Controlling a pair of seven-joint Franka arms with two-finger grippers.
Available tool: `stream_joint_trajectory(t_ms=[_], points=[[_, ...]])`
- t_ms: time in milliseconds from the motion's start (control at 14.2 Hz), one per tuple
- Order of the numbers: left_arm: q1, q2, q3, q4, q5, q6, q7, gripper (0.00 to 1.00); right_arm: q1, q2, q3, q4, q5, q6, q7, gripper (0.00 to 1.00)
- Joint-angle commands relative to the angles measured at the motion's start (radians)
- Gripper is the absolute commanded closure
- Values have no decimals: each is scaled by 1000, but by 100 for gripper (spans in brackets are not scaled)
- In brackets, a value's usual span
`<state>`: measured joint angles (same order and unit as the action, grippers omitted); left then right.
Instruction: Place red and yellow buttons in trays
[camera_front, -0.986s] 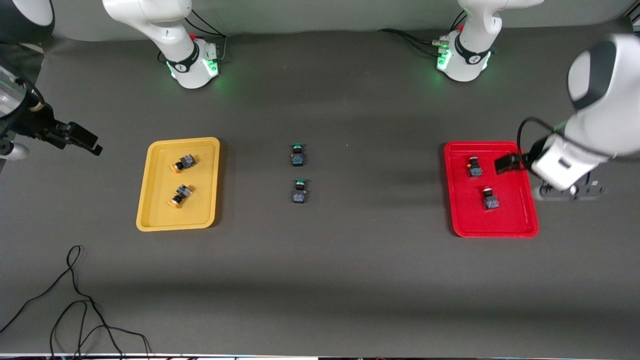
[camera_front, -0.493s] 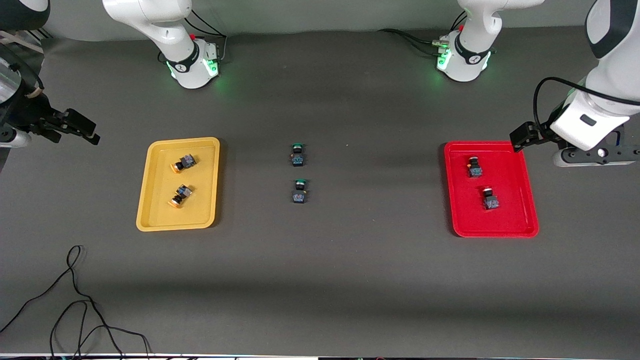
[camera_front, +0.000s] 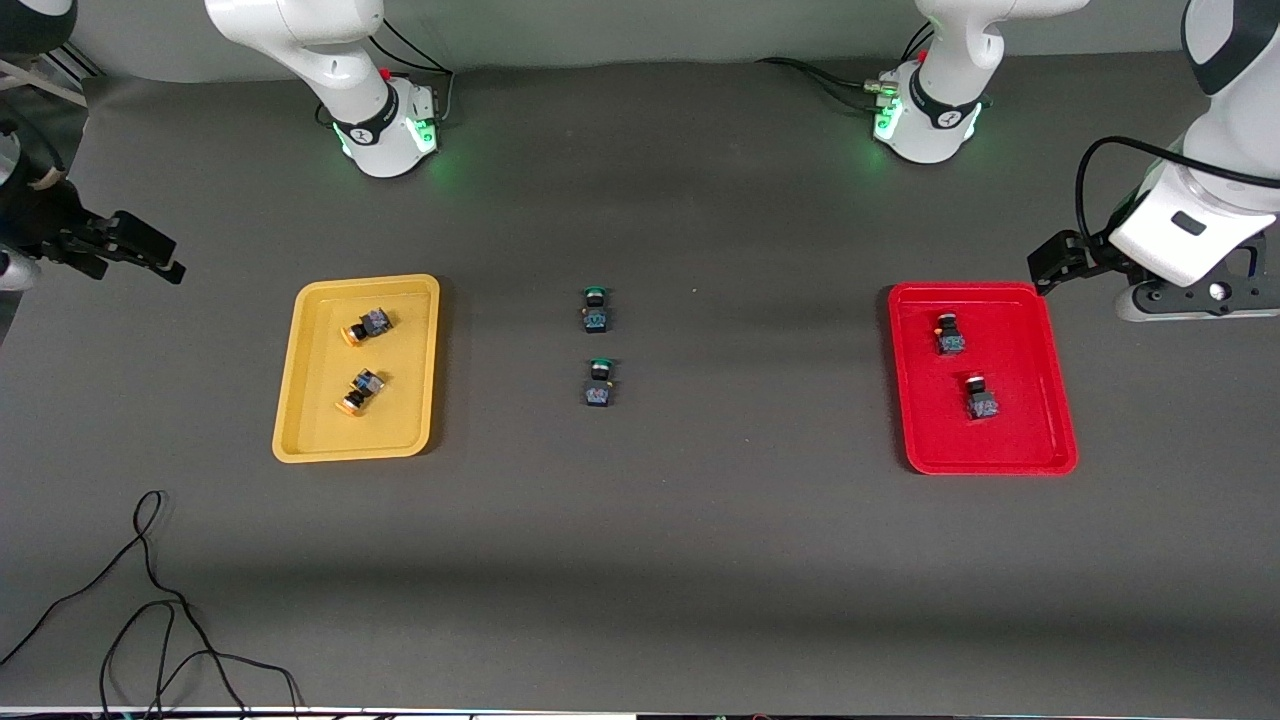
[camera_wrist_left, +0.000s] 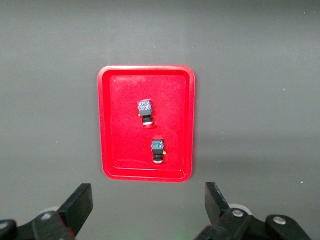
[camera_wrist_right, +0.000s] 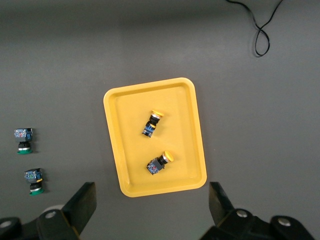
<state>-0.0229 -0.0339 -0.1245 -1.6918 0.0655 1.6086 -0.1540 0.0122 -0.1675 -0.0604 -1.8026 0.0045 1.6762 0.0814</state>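
The yellow tray (camera_front: 400, 425) holds two yellow-capped buttons (camera_front: 366, 326) (camera_front: 361, 390). The red tray (camera_front: 1030, 435) holds two red-capped buttons (camera_front: 948, 335) (camera_front: 980, 397). My left gripper (camera_wrist_left: 148, 200) is open and empty, high over the table beside the red tray (camera_wrist_left: 107, 125) at the left arm's end. Its wrist view shows both red buttons (camera_wrist_left: 145, 110) (camera_wrist_left: 158, 149). My right gripper (camera_wrist_right: 152, 205) is open and empty, high beside the yellow tray (camera_wrist_right: 125, 150) at the right arm's end. Its wrist view shows both yellow buttons (camera_wrist_right: 152, 123) (camera_wrist_right: 159, 163).
Two green-capped switches (camera_front: 595, 309) (camera_front: 599, 383) stand on the mat midway between the trays. A loose black cable (camera_front: 150, 600) lies near the front camera at the right arm's end. The arm bases (camera_front: 385, 125) (camera_front: 925, 120) stand along the back.
My left gripper has lifted off the red tray and drawn back toward the left arm's end. My right gripper has drawn a little farther from the yellow tray. No button moved.
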Motion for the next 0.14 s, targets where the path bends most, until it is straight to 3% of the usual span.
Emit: stream_joint_trajectory(t_ms=[0, 70], points=[[-124, 8, 106, 24, 10, -29, -18, 0, -3, 26, 2, 51, -6, -30, -15, 0], [-123, 9, 108, 23, 11, -26, -18, 0, -3, 26, 2, 51, -6, -32, -25, 0]])
